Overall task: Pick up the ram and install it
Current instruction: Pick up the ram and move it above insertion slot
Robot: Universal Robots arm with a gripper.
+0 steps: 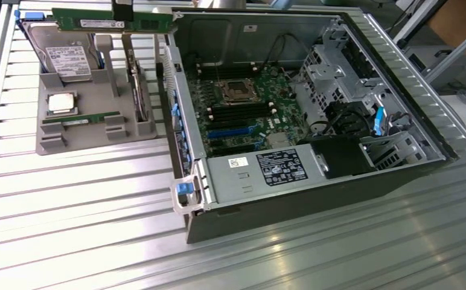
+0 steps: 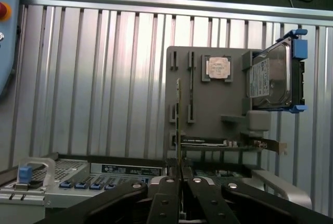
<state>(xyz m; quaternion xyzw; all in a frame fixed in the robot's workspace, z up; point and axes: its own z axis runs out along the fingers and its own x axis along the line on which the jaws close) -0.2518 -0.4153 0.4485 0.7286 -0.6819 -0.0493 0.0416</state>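
The ram (image 1: 104, 23), a long green stick with a white label, hangs level above the far end of the grey holder tray (image 1: 80, 136), at the exterior view's upper left. My gripper (image 1: 122, 13) comes down from above and is shut on the stick's upper edge near its middle. In the wrist view the ram (image 2: 178, 115) shows edge-on as a thin line running out from between my fingertips (image 2: 169, 182), with my gripper (image 2: 180, 176) closed on it and the tray (image 2: 208, 104) far below.
The open computer case (image 1: 394, 163) lies to the exterior view's right, with its motherboard (image 1: 241, 115), dark memory slots (image 1: 235, 112) and power supply (image 1: 257, 172). In the tray sit a hard drive (image 1: 68, 57), a silver processor chip (image 1: 62, 103) and another green board (image 1: 76, 119).
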